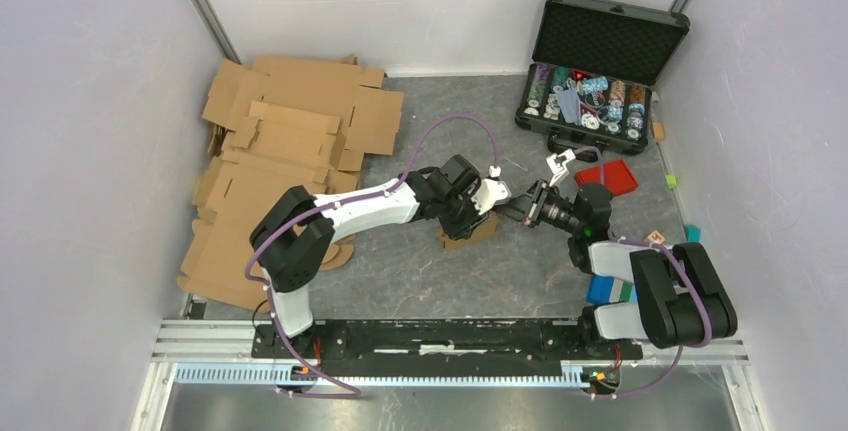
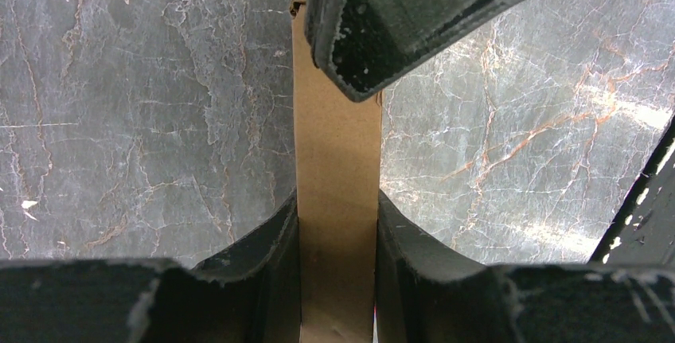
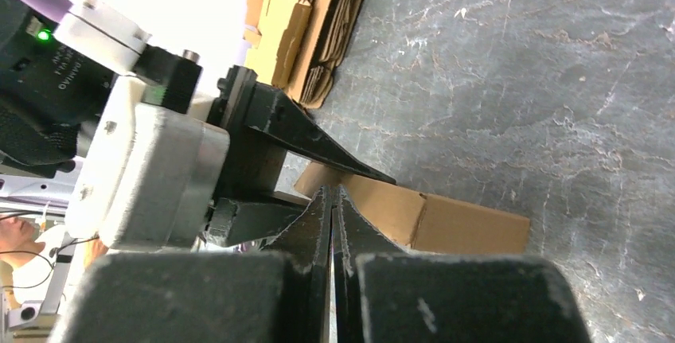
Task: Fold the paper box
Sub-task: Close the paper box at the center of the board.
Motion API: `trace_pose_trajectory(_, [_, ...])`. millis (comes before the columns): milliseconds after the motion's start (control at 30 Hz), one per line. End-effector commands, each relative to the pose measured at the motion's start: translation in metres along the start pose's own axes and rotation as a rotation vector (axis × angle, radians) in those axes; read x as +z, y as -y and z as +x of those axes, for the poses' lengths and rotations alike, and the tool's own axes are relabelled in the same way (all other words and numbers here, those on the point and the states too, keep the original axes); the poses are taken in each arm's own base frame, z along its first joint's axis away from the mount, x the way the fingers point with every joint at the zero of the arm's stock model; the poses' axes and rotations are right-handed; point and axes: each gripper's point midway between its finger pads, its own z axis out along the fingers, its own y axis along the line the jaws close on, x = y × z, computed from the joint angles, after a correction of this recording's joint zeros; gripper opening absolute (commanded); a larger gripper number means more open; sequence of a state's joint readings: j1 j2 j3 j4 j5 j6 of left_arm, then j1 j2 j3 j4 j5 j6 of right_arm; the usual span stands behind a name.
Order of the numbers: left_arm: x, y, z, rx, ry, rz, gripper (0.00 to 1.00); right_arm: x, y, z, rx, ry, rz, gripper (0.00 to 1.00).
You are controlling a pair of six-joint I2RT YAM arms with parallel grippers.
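Observation:
The paper box (image 1: pixel 470 232), small and brown, sits at the middle of the table, partly under both grippers. My left gripper (image 1: pixel 478 211) comes down on it from the left. In the left wrist view a narrow cardboard wall of the paper box (image 2: pixel 337 144) stands clamped between my left gripper's (image 2: pixel 338 204) two fingers. My right gripper (image 1: pixel 511 209) reaches in from the right, shut, with nothing visible between its fingers. The right wrist view has its tips (image 3: pixel 332 193) right at the near side of the paper box (image 3: pixel 446 217), under a left finger (image 3: pixel 318 141).
Many larger flat cardboard sheets (image 1: pixel 280 151) are piled at the back left. An open black case (image 1: pixel 600 71) with chips stands at the back right, with a red lid (image 1: pixel 607 177) in front of it. A blue block (image 1: pixel 608 289) lies by the right arm's base.

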State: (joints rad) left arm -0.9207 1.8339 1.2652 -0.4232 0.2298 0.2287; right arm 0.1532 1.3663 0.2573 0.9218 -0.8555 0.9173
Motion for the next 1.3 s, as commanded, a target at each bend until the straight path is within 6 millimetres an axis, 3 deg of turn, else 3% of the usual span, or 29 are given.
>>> trace_pose_trajectory(0, [0.008,0.006,0.017,0.012,-0.070,0.030,0.16,0.004,-0.006,-0.009,-0.034,0.004,-0.005,0.00])
trace_pose_trajectory(233, [0.007,0.007,0.016,0.013,-0.069,0.030,0.16,0.001,0.045,0.028,0.096,-0.046,0.103,0.00])
trace_pose_trajectory(367, [0.007,0.006,0.017,0.014,-0.070,0.026,0.18,0.000,0.031,0.019,0.102,0.006,0.049,0.00])
trace_pose_trajectory(600, [0.003,0.005,0.011,0.009,-0.054,0.016,0.31,-0.002,0.017,-0.002,-0.016,0.038,0.068,0.00])
trace_pose_trajectory(867, [-0.011,0.003,0.000,0.013,-0.008,-0.017,0.49,-0.009,0.029,-0.014,-0.182,0.027,0.200,0.20])
trace_pose_trajectory(933, [-0.015,0.002,-0.003,0.016,0.003,-0.023,0.52,-0.012,0.030,-0.016,-0.216,0.025,0.223,0.22])
trace_pose_trajectory(1000, [-0.020,0.002,-0.007,0.020,0.016,-0.030,0.63,-0.015,0.028,-0.019,-0.267,0.028,0.237,0.24])
trace_pose_trajectory(1133, [-0.039,-0.002,-0.016,0.028,0.058,-0.075,0.71,-0.026,0.028,-0.031,-0.383,0.043,0.309,0.29])
trace_pose_trajectory(1233, [-0.058,-0.004,-0.026,0.020,0.116,-0.116,0.83,-0.035,0.024,-0.038,-0.478,0.043,0.351,0.56])
trace_pose_trajectory(1267, [-0.066,-0.004,-0.031,0.011,0.150,-0.131,0.97,-0.038,0.021,-0.042,-0.518,0.048,0.355,0.63])
